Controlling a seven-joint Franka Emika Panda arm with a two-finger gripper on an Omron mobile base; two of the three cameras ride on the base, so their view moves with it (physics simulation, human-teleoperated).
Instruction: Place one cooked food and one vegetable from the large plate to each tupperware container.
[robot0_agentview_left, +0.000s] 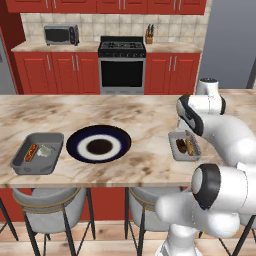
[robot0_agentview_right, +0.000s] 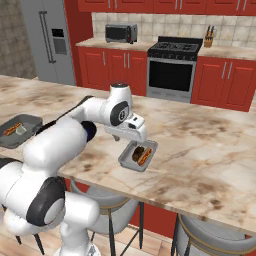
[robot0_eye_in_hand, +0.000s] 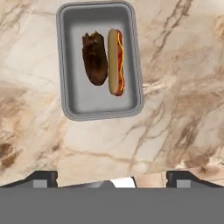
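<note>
The large plate (robot0_agentview_left: 73, 143), navy-rimmed with a brown centre, lies bare on the marble counter. To its left, one tupperware container (robot0_agentview_left: 36, 165) holds a hot dog (robot0_agentview_left: 31, 151) and a pale vegetable (robot0_agentview_left: 45, 151). The other tupperware container (robot0_eye_in_hand: 87, 101) holds a dark brown piece of food (robot0_eye_in_hand: 95, 58) beside a second hot dog (robot0_eye_in_hand: 116, 61). My gripper (robot0_eye_in_hand: 112, 177) hangs above this right-hand container (robot0_agentview_right: 125, 161). It is open, its fingers wide apart with nothing between them. From the right base view the gripper (robot0_agentview_right: 131, 140) sits just over the container's far end.
Grey stools (robot0_agentview_left: 47, 207) stand under the counter's near edge. Behind the counter are red cabinets, a stove (robot0_agentview_left: 122, 62) and a microwave (robot0_agentview_left: 61, 35). A fridge (robot0_agentview_right: 50, 40) stands at the far left.
</note>
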